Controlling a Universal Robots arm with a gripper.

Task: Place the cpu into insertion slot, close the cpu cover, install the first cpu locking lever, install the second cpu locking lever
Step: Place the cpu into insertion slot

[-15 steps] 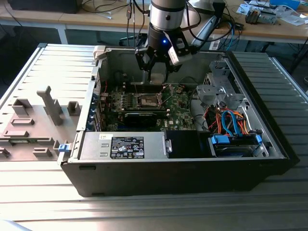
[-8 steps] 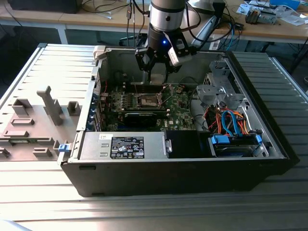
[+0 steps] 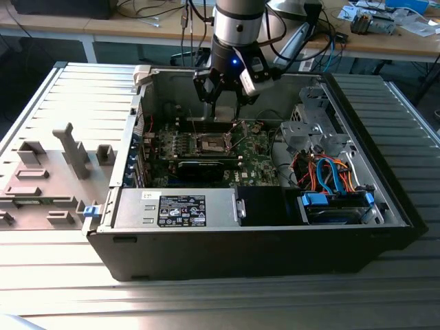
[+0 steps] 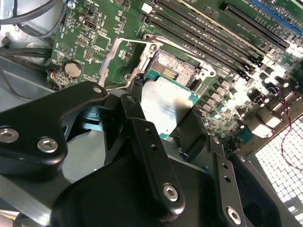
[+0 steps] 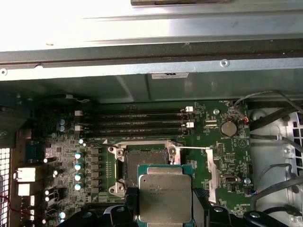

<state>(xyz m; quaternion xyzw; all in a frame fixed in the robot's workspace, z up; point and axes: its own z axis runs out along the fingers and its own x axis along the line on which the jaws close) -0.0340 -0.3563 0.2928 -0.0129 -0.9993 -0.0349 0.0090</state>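
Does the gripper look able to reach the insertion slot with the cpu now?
Probably yes: the gripper holds the cpu over the insertion slot, and the cpu cover is swung open to one side, so nothing seems to block the way.

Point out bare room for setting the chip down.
The insertion slot is bare, bordered by memory slots, capacitors and the opened cpu cover. The tool holds the cpu near it. Cables crowd the exterior view's right.
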